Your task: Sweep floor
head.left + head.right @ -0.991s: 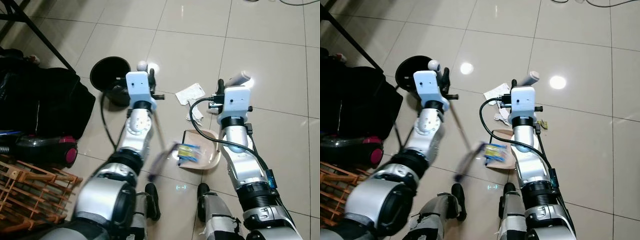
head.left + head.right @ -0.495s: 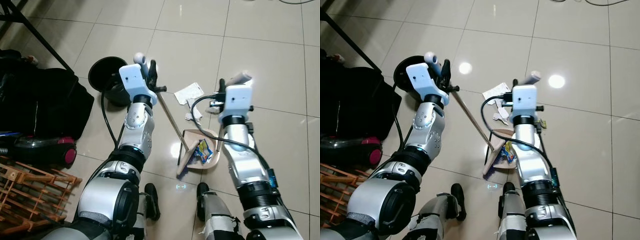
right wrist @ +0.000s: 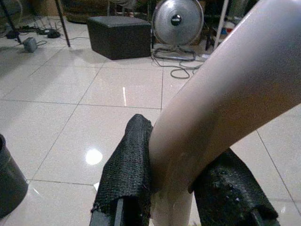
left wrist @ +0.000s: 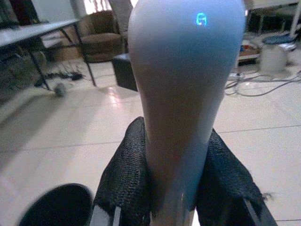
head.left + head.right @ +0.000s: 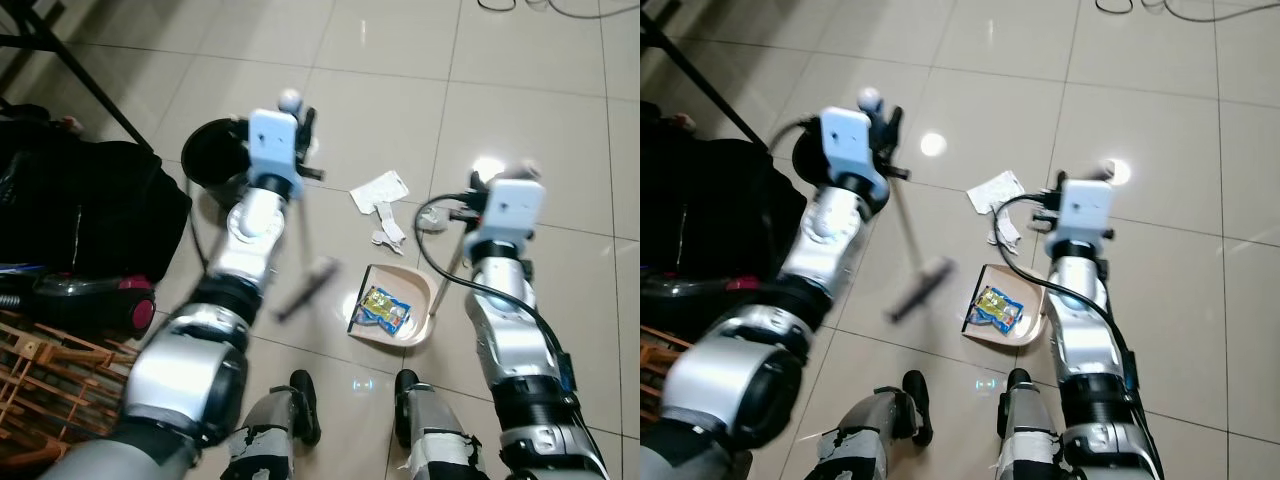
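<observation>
Left wrist view: fingers (image 4: 126, 176) clamp broom handle (image 4: 181, 94) (head-view blurred)

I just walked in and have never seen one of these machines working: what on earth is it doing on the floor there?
The robot is sweeping up litter. Its left gripper is shut on a broom, whose blurred head is beside the dustpan. Its right gripper is shut on the dustpan's long handle, and the pan rests on the tiles between its feet and the mess. A yellow wrapper lies in the pan. White paper scraps lie on the floor beyond it, near a black bin.
</observation>
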Tool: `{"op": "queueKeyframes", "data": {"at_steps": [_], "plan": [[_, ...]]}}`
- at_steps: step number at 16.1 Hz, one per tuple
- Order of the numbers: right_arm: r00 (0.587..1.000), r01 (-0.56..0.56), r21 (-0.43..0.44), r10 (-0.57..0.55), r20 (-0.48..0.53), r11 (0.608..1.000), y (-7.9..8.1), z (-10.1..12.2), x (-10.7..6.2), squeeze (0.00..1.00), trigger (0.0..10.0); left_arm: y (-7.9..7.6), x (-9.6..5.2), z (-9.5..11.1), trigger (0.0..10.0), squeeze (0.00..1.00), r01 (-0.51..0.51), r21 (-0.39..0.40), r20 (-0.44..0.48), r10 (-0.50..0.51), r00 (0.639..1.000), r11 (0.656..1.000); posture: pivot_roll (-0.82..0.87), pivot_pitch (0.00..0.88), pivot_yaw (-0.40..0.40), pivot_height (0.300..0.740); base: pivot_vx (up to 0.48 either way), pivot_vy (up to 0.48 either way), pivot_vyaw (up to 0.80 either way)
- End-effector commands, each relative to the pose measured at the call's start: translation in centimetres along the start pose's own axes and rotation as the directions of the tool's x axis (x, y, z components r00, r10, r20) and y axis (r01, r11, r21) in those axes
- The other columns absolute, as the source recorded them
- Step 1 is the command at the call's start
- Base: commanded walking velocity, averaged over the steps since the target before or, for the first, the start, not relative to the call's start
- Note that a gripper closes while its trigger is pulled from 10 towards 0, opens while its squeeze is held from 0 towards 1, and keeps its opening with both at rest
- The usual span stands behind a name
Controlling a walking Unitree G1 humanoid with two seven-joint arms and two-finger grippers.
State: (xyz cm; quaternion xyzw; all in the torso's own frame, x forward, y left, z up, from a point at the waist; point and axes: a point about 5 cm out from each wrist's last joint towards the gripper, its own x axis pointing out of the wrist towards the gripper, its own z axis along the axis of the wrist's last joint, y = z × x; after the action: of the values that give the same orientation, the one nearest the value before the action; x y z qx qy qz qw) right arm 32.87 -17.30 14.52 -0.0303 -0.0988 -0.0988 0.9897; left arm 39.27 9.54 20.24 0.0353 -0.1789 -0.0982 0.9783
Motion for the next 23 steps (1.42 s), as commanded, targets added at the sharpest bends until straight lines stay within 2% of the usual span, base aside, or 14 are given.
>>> {"op": "queueKeyframes", "data": {"at_steps": [1,3,6,7,8,10,12,14,17,19,23], "plan": [[0.996,0.009,0.044,-0.006,-0.088,0.999,-0.2,-1.4,-1.0,0.00,10.0,0.5,0.0,-0.1,10.0,0.00,-0.020,0.019,-0.008,0.020,1.000,1.000,-0.05,0.190,0.127,0.740,0.000,0.000,0.00],[0.996,0.044,0.094,-0.036,-0.083,0.995,-0.9,-0.8,-1.3,0.00,10.0,1.9,0.0,-0.3,10.0,0.00,-0.047,0.050,-0.030,0.048,0.998,0.998,-0.06,0.167,0.127,0.740,0.000,0.000,0.00],[0.998,0.044,0.113,-0.038,-0.052,0.993,-1.7,1.1,-1.4,0.00,10.0,3.0,-0.7,-1.3,10.0,0.00,-0.018,0.035,-0.090,0.021,0.996,0.999,-0.07,0.132,0.124,0.740,0.000,0.000,0.00],[0.998,0.052,0.153,-0.045,-0.049,0.987,-2.3,2.2,-1.3,0.00,10.0,3.6,-1.3,-2.0,10.0,0.00,0.007,0.000,-0.130,-0.007,0.991,1.000,-0.07,0.124,0.121,0.740,0.000,0.000,0.00],[0.998,0.046,0.145,-0.040,-0.041,0.988,-2.8,3.1,-1.3,0.00,10.0,4.3,-1.9,-2.4,10.0,0.00,0.026,-0.009,-0.136,-0.027,0.990,1.000,-0.08,0.117,0.117,0.740,0.000,0.000,0.00],[0.999,0.031,0.127,-0.028,-0.025,0.991,-3.4,4.7,-1.3,0.00,10.0,5.7,-3.1,-2.6,10.0,0.00,0.031,0.010,-0.118,-0.030,0.993,0.999,-0.08,0.103,0.106,0.740,0.000,0.000,0.00],[1.000,0.003,0.125,-0.001,-0.013,0.992,-3.8,6.2,-1.3,0.00,10.0,6.9,-4.2,-3.0,10.0,0.00,0.026,0.045,-0.150,-0.019,0.989,0.999,-0.08,0.087,0.093,0.740,0.000,0.000,0.00],[0.998,-0.057,0.158,0.059,-0.006,0.986,-4.0,8.0,-1.5,0.00,10.0,7.6,-5.7,-2.9,10.0,0.00,0.020,0.053,-0.167,-0.010,0.986,0.998,-0.08,0.067,0.074,0.740,0.000,0.000,0.00],[0.995,-0.097,0.197,0.092,0.031,0.976,-4.6,10.8,-1.3,0.00,10.0,6.9,-7.4,-1.7,10.0,0.00,0.031,0.058,-0.122,-0.023,0.992,0.998,-0.09,0.048,0.072,0.740,0.000,0.000,0.00],[0.992,-0.106,0.257,0.085,0.089,0.961,-5.0,12.8,-1.1,0.00,10.0,6.5,-8.6,-0.6,10.0,0.00,0.015,0.021,-0.077,-0.014,0.997,1.000,-0.10,0.035,0.075,0.740,0.000,0.000,0.00],[0.988,-0.116,0.274,0.081,0.134,0.955,-5.9,14.3,-0.8,0.00,10.0,5.7,-10.3,0.2,10.0,0.00,0.015,0.029,-0.108,-0.012,0.994,0.999,-0.09,0.018,0.069,0.740,0.263,0.000,0.00]]}}
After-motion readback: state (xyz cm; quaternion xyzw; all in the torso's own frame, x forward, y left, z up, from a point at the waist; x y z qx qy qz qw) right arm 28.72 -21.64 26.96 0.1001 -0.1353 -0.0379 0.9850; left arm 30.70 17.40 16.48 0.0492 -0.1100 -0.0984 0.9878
